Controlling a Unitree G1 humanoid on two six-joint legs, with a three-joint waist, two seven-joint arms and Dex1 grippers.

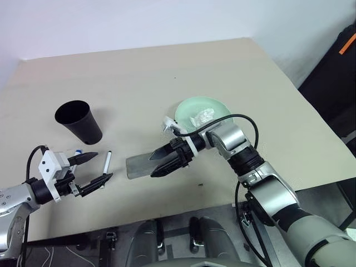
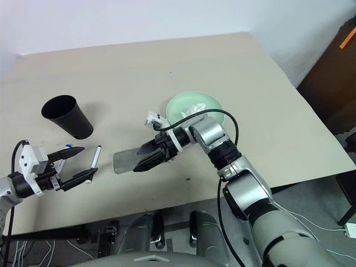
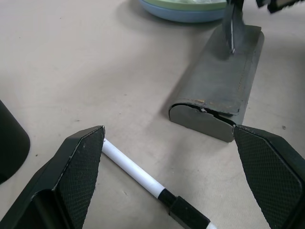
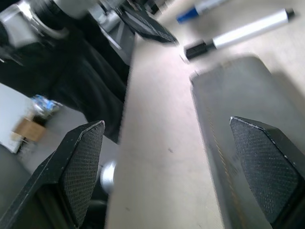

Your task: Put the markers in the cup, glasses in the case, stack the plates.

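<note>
While my left hand [image 1: 92, 168] hangs spread just before the black-capped marker [image 1: 107, 163] on the counter [image 1: 167, 72], its length crosses my fingers; my right hand [image 1: 162, 161], spread, hovers over the case [image 1: 136, 166].

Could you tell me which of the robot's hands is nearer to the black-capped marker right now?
Left. The open left hand sits right beside the black-capped marker, which lies between its fingers in the wrist view. The right hand hovers over the grey case, farther along the table.
</note>
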